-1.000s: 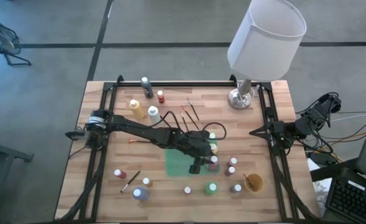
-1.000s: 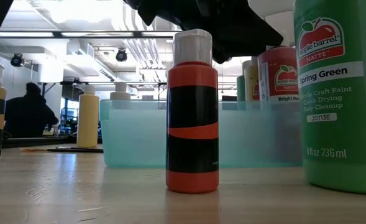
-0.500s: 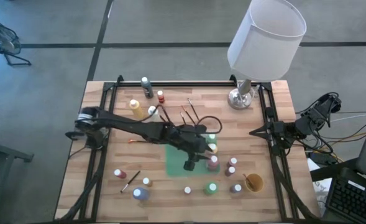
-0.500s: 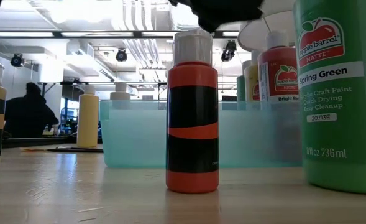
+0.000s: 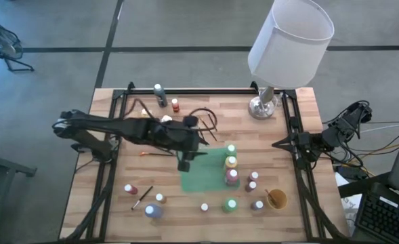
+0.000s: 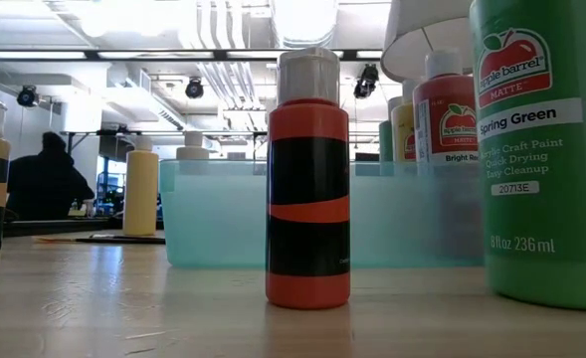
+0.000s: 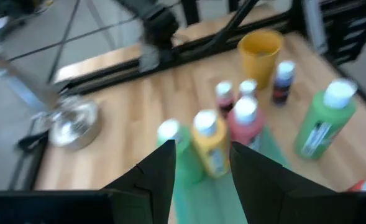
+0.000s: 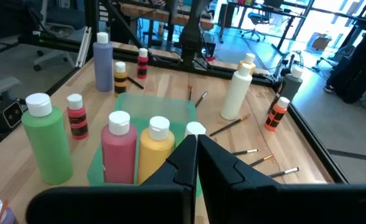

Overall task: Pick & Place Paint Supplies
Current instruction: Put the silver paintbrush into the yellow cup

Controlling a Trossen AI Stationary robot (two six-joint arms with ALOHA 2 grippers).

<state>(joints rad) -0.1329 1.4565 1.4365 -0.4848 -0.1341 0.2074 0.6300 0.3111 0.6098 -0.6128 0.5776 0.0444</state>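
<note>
Green mat point(image 5: 202, 177), left pincer point(image 5: 183, 165) at edge

The bench point(image 5: 118, 203) is evenly and brightly lit from above. In the low view, ceiling lights point(image 6: 223, 85) are seen glaring, with soft reflections below. The left wrist view is strongly blurred.

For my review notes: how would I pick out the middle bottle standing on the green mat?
Find the green mat at the table's centre. Three bottles line its right edge; the middle one is the yellow bottle, between a green bottle and a pink bottle.
</note>
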